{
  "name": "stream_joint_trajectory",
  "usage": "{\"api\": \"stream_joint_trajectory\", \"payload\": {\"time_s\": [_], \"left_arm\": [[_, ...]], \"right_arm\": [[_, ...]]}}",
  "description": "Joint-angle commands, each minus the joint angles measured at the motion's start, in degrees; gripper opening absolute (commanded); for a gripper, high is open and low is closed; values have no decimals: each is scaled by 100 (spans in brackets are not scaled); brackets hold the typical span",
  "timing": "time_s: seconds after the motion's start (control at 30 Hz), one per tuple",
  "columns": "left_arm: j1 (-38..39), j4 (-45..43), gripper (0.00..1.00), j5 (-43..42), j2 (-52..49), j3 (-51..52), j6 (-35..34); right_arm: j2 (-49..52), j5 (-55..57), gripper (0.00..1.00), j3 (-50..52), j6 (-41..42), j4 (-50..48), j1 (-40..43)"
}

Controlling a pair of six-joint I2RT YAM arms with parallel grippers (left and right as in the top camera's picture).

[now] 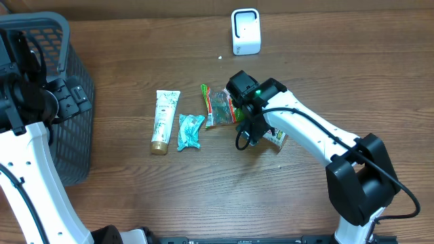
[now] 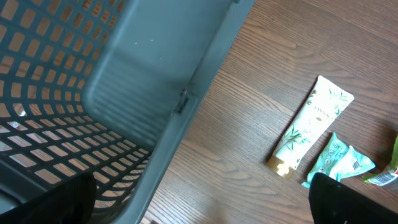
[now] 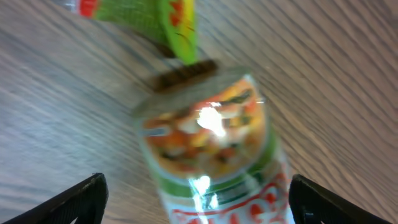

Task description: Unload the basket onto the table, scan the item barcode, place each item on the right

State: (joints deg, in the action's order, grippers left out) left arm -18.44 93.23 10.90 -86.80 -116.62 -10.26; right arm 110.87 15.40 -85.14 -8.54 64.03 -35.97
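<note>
Right claw (image 3: 198, 198): spread wide, gripping nothing, pointing down at the bench (image 1: 203, 196).
Right arm (image 1: 305, 129): reaching in from the right toward mid-bench.
Packet (image 3: 211, 149): flat on bench, directly beneath, within the claw's span.

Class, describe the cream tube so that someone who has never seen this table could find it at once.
Start at the grey basket on the left. Of everything lying to its right, the tube is nearest the basket. It alone is long and cream with leaf print and a gold cap; the teal packet beside it is shorter.
</note>
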Motion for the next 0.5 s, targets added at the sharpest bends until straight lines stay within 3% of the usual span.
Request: {"api": "stream_joint_trajectory", "payload": {"time_s": [0.0, 0.47], "left_arm": [[-28, -11, 100, -26, -9, 0, 109], [-28, -9, 100, -26, -9, 0, 109]], "right_arm": [[-20, 260, 93, 48, 114, -96, 39], [-15, 348, 93, 433, 184, -442, 184]]}}
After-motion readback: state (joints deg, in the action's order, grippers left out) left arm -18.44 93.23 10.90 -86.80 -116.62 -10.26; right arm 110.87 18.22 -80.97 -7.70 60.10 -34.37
